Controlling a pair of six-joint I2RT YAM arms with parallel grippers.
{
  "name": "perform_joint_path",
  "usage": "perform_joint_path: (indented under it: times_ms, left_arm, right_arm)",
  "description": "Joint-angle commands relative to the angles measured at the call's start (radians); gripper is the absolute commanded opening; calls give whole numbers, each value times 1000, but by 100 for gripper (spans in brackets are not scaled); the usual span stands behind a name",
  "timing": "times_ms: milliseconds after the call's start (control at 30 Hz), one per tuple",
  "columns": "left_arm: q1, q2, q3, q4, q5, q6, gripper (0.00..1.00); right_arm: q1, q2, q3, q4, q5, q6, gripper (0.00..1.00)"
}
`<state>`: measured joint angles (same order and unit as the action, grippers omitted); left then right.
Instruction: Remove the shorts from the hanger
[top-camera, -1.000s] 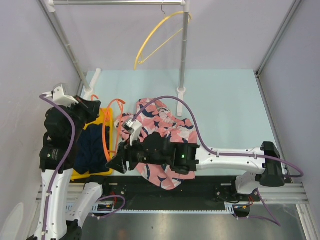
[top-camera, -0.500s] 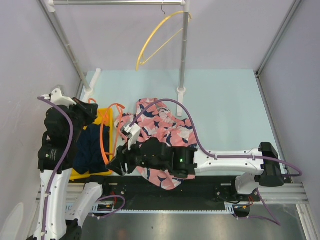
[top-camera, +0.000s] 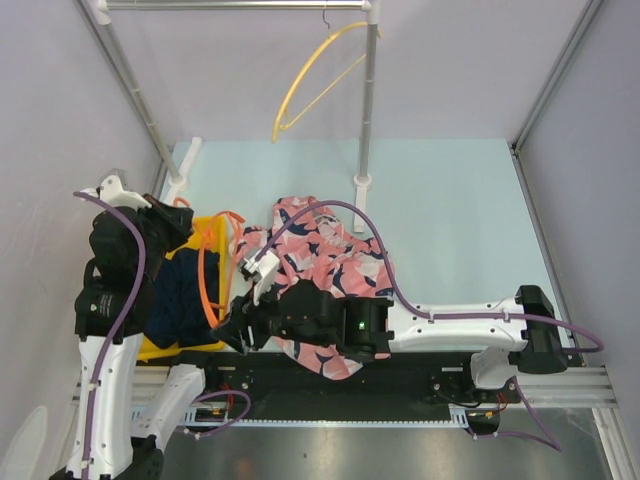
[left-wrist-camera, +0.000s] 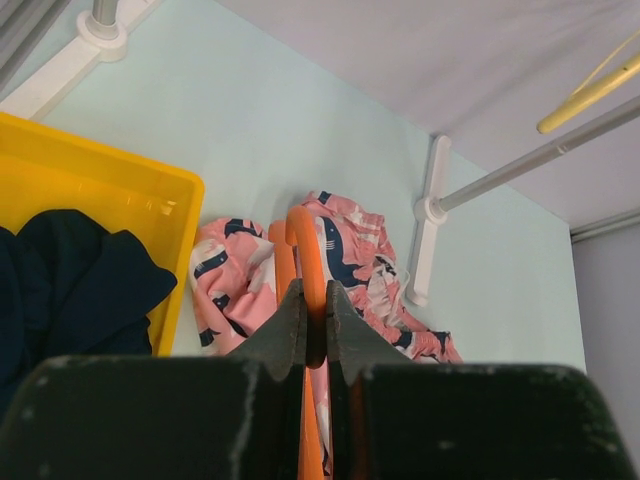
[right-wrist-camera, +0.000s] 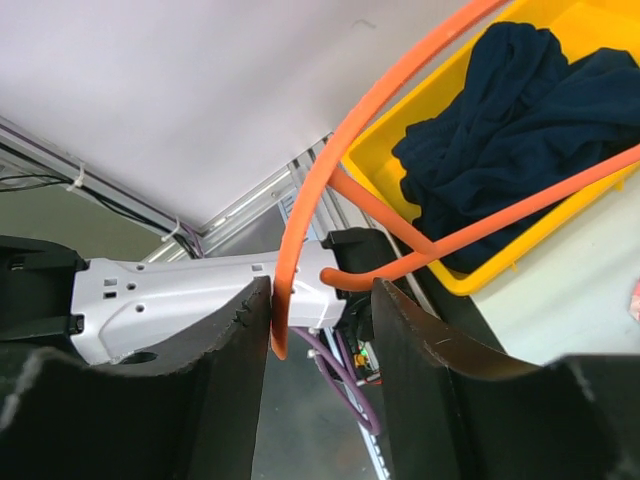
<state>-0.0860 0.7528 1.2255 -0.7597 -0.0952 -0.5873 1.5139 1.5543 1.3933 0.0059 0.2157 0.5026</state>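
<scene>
Currently left gripper (left-wrist-camera: 313, 335) clamped on orange hanger (left-wrist-camera: 300, 235), likely steadying it; right gripper (right-wrist-camera: 320, 295) jaws apart, hanger rod between, unpinched. Navy shorts (top-camera: 180, 295) in yellow bin (top-camera: 165, 348); pink printed shorts (top-camera: 330, 255) on table (top-camera: 450, 220) beside bin

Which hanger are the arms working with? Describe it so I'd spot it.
Find the yellow bin at the table's left. The orange hanger arches over its right rim, pinched by the left gripper. Unlike the yellow hanger hanging on the rail, it sits low, beside the pink printed shorts.
</scene>
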Motion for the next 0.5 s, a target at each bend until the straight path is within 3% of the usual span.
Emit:
perform_joint_path:
  times_ms: [0, 67, 167, 200, 267, 467]
  left_arm:
    - [-4, 19, 54, -26, -23, -40, 0]
    - [-4, 23, 66, -41, -32, -49, 0]
    - [-3, 23, 68, -40, -26, -48, 0]
    - [-4, 20, 65, -38, -24, -46, 1]
    - [-4, 13, 60, -27, -20, -43, 0]
    - [-3, -3, 62, -1, -17, -13, 0]
  right_arm:
    - [-9, 33, 78, 62, -12, -19, 45]
    - [-12, 43, 87, 75, -27, -19, 43]
    - [-12, 61, 104, 89, -35, -26, 26]
    - [-14, 64, 107, 92, -36, -33, 12]
    - [-15, 75, 116, 94, -33, -42, 0]
    - [-15, 78, 115, 137, -68, -116, 0]
